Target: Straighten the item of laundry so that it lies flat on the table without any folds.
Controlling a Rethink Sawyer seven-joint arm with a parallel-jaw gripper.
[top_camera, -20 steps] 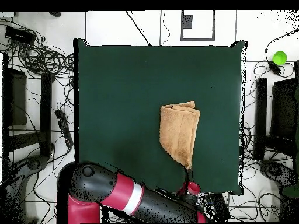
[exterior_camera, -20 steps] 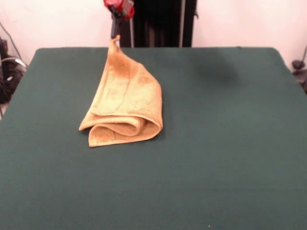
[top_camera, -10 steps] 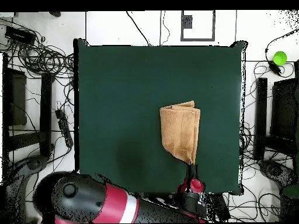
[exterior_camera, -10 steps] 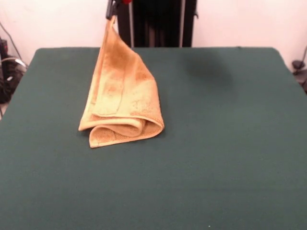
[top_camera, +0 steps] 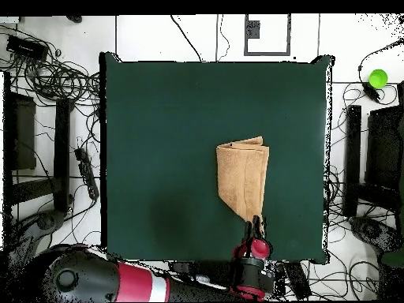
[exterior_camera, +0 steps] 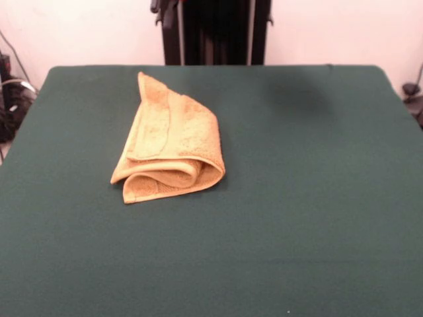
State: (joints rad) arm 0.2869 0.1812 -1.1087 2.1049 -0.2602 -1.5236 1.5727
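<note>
The towel [exterior_camera: 170, 146] [top_camera: 243, 180] lay folded on the green table [exterior_camera: 304, 211] [top_camera: 166, 142], all of it resting on the cloth. In the overhead view it formed a narrow strip with its long axis running from the table's far edge toward the robot's side, the broad, squared end farther from the robot and the other end tapering to a point aimed at the gripper [top_camera: 253, 230]. That point lay just beside the gripper's tip; the two did not touch. In the front view the towel's pointed corner faced the table's far edge, while the nearer end showed a thick rolled fold, with layers curled over one another and an open loop at the lower left. A flap lay doubled along the towel's left side there. The towel sat in the half of the table toward the robot, off the table's centre and well clear of its side edges. The gripper, on the red and black arm [top_camera: 134, 282], hung over the table's edge nearest the robot, and its fingers were apart.
</note>
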